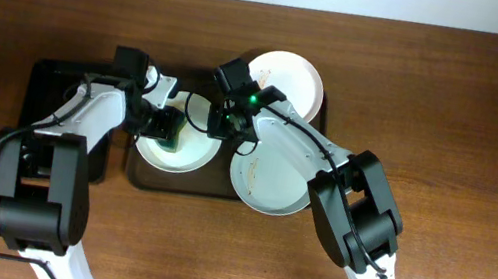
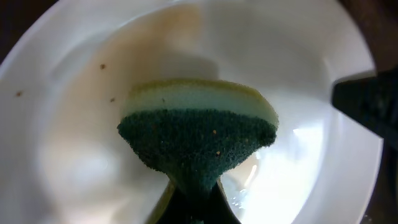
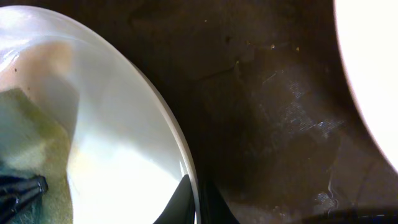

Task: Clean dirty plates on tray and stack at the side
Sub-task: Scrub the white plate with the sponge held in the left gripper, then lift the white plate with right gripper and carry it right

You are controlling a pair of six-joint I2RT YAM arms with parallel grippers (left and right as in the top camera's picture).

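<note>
Three white plates lie on the brown tray [image 1: 216, 188]: a left plate [image 1: 188, 155], a back right plate [image 1: 292, 78] and a front right plate [image 1: 268, 178] with brown streaks. My left gripper [image 1: 166, 127] is shut on a green and yellow sponge [image 2: 196, 134] pressed into the left plate [image 2: 74, 124], which has brown smudges and specks. My right gripper [image 1: 231, 126] is shut on the rim of that left plate [image 3: 112, 124], one finger inside, one outside [image 3: 194, 202]. The sponge also shows at the left of the right wrist view [image 3: 28, 149].
A smaller black tray [image 1: 52, 91] lies to the left of the brown tray, partly under my left arm. The brown tray's bare wet floor [image 3: 273, 112] lies between the plates. The wooden table [image 1: 491, 150] surrounds both trays.
</note>
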